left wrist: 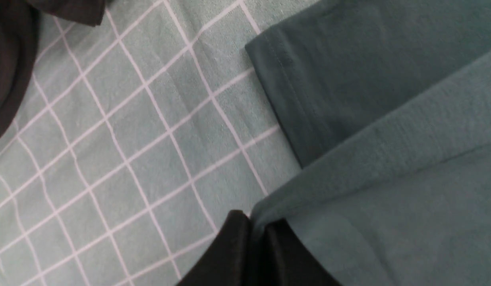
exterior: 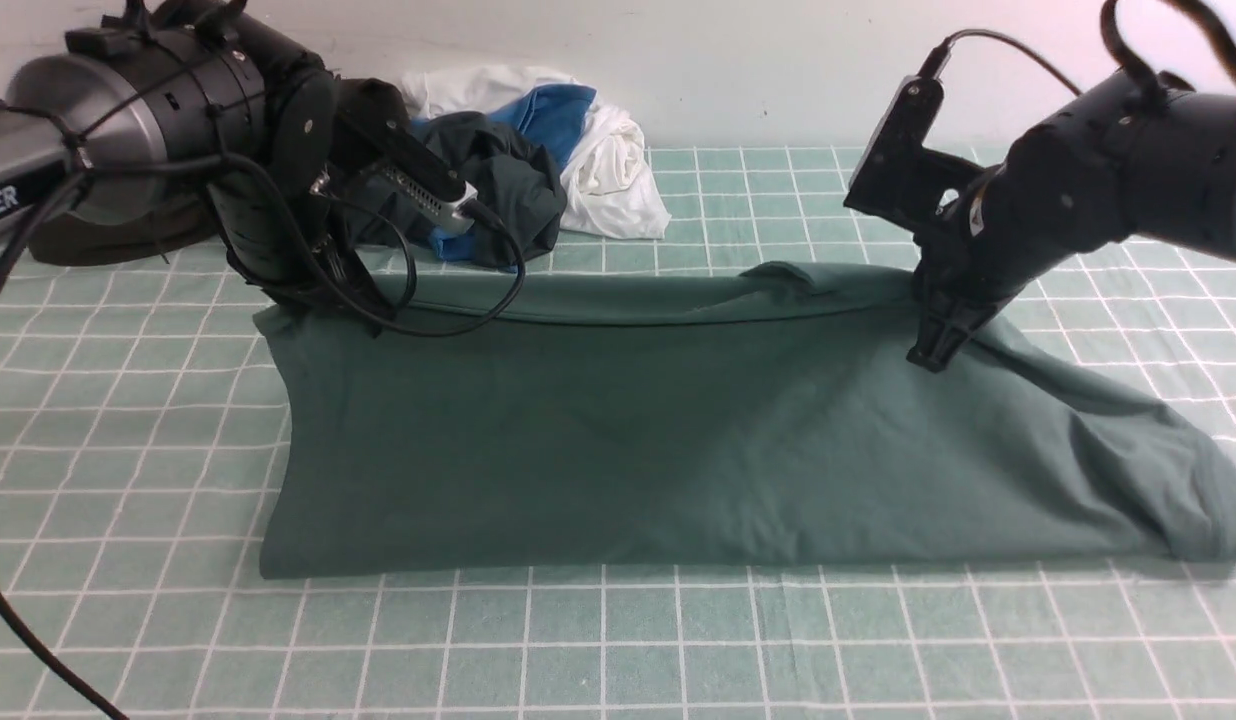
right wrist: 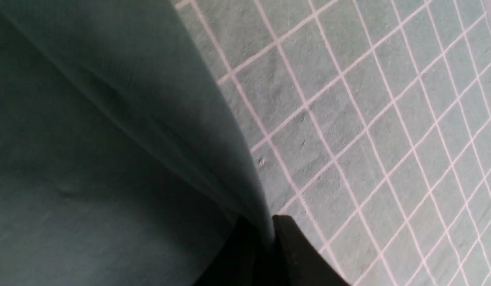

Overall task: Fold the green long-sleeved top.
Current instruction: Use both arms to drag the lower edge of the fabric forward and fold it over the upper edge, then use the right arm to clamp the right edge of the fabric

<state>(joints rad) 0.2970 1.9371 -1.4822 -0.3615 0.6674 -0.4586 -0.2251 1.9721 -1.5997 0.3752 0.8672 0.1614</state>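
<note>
- The green long-sleeved top (exterior: 678, 440) lay as a long folded band across the middle of the table (exterior: 618, 640), which was covered in pale green cloth with a white grid.
- Its near edge ran straight and flat, while its far edge stood slightly raised between the two arms.
- At the right end the fabric bunched into loose folds and reached almost to the edge of the front view.
- The left hand (left wrist: 256, 222) was at the far-left corner of the top. In the left wrist view its black fingers (left wrist: 233, 250) were pressed together with a fold of the green fabric between them.
- A hemmed edge of a lower layer showed just beyond that pinched fold.
- The right hand (exterior: 933, 355) pointed down onto the far edge near the right end. In the right wrist view its fingers (right wrist: 293, 246) were nearly closed on a ridge of the top that ran into the gap between them.
- A pile of clothes (exterior: 538, 170), white, blue and dark, sat against the back wall, apart from the top.
- A dark garment (exterior: 108, 235) lay at the far left behind the left arm.
</note>
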